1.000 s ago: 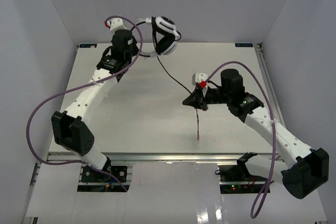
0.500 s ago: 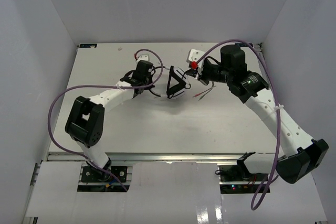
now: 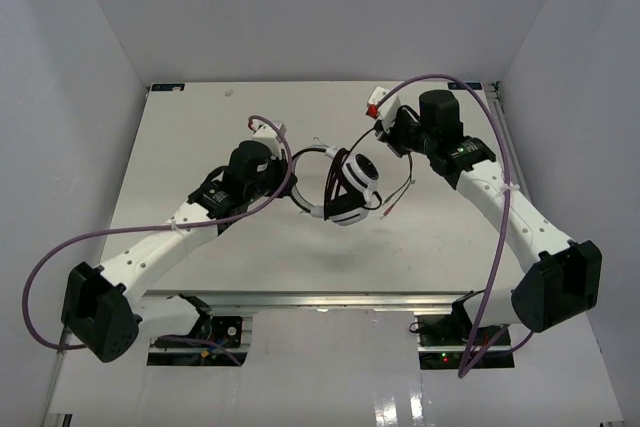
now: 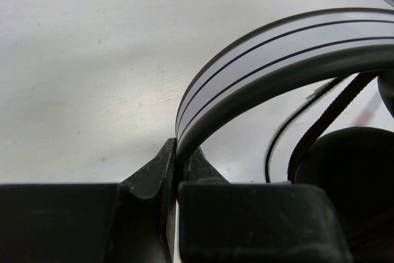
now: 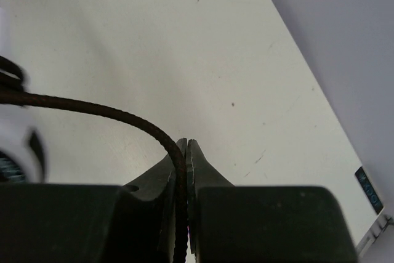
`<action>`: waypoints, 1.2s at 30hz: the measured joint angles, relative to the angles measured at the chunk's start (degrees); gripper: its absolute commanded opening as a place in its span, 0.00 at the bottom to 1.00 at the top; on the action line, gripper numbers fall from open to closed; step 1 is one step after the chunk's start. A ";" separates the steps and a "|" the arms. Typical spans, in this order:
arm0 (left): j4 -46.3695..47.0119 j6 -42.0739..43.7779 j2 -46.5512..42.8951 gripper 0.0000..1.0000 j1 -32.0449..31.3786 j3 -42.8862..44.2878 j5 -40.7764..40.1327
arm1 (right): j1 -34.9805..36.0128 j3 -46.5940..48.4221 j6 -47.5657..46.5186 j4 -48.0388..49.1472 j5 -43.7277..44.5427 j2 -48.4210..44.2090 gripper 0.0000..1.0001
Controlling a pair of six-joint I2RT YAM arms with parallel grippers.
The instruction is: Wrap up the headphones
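The headphones [image 3: 350, 187] are at the middle of the table [image 3: 200, 127], a shade toward 3 o'clock, held between the two arms. Whether they touch the surface cannot be told. In the top view the white headband [image 3: 305, 209] curves round their 9 o'clock side, and a round ear cup [image 3: 363, 177] faces up at their 2 o'clock side. Thin black cable [image 3: 333, 172] crosses the frame in loops, and its loose end with small coloured plugs [image 3: 391, 206] hangs in the air at 4 o'clock of the ear cup.

The left gripper [image 4: 177, 152] comes in from 9 o'clock, its jaws nearly together and clamped on the edge of the headband. From the left wrist the band arcs up and away to 2 o'clock, white with thin dark lines, with a black ear cushion [image 4: 351, 177] below it.

The right gripper [image 5: 183, 149] stands at 1 o'clock of the headphones, its jaws pressed together with the cable pinched between them. From the right wrist the cable bends out of the fingertips toward 9 o'clock.

Purple arm cables [image 3: 60, 257] loop beside both arms.
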 measured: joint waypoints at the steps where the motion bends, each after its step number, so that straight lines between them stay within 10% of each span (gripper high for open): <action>1: 0.12 -0.59 -1.80 0.00 0.07 -0.19 0.71 | -0.86 -0.73 0.89 0.54 -0.34 0.40 0.08; 30: -1.21 -16.13 2.83 0.00 0.06 28.23 7.36 | -6.07 -26.18 41.22 39.83 -46.93 0.23 0.35; 36: 2.18 -17.78 2.88 0.00 0.17 32.69 5.79 | -6.07 -29.81 47.27 45.32 -50.59 -1.40 0.16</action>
